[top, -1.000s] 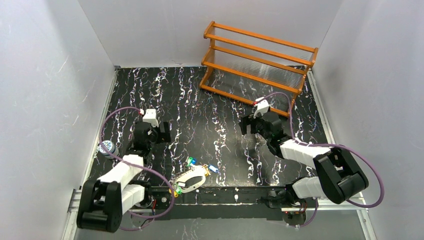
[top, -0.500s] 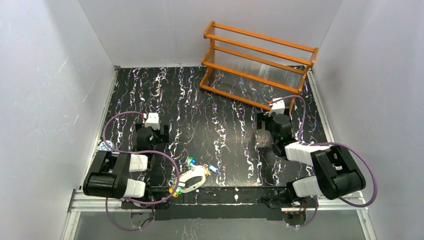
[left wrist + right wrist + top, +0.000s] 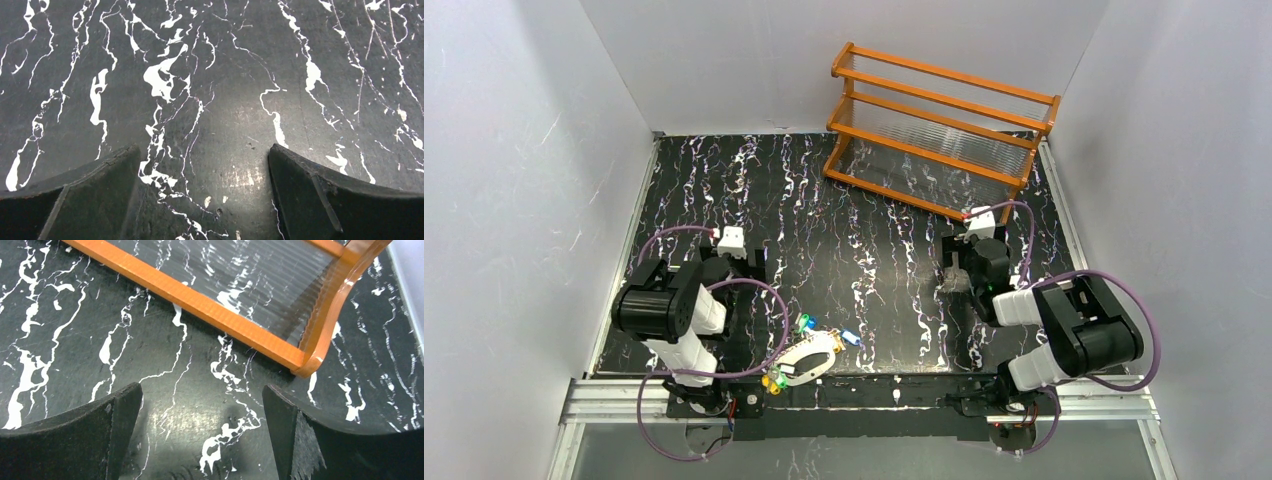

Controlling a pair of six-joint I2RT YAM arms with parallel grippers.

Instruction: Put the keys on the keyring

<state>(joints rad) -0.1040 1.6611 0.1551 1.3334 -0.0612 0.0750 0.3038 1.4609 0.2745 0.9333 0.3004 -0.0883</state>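
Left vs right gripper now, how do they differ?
The left gripper faces only black marbled table; the right gripper faces a corner of the orange wooden rack. In the top view the left sits somewhat nearer the pale oval metal keyring than the right. Shared: both open, empty.

The keyring is seen lying on the black, white-veined bench, close to its near edge and slightly left of the middle. The keys, with green, blue and yellow heads, are gathered around it. An orange rack is set at the far right.
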